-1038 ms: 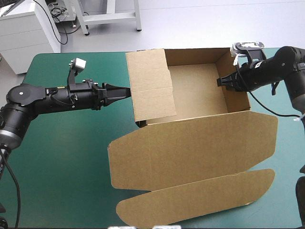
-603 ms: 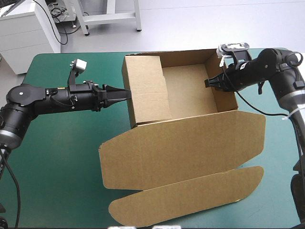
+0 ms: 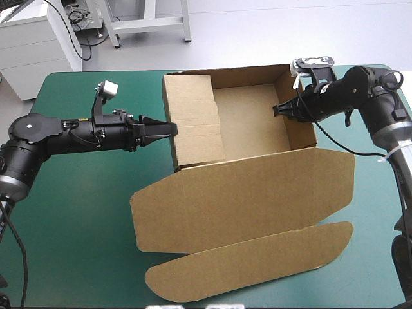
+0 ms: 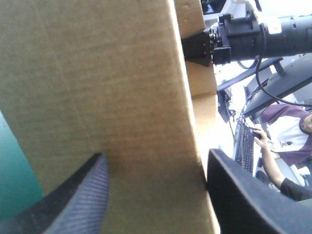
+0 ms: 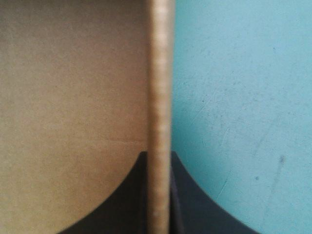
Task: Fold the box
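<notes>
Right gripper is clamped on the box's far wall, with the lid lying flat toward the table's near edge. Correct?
No: the right gripper holds the box's right side wall, not the far one; the high view shows it. The lid does lie flat.

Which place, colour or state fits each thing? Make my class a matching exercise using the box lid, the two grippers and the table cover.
Things:
1. lid
2. right gripper
3. left gripper
4. table cover

Descriptions:
a. teal-green
b. shut on the right wall of the box
c. lying flat, toward the table's near edge
d. open, at the box's left wall

Pairs: 1-c, 2-b, 3-d, 4-a
</notes>
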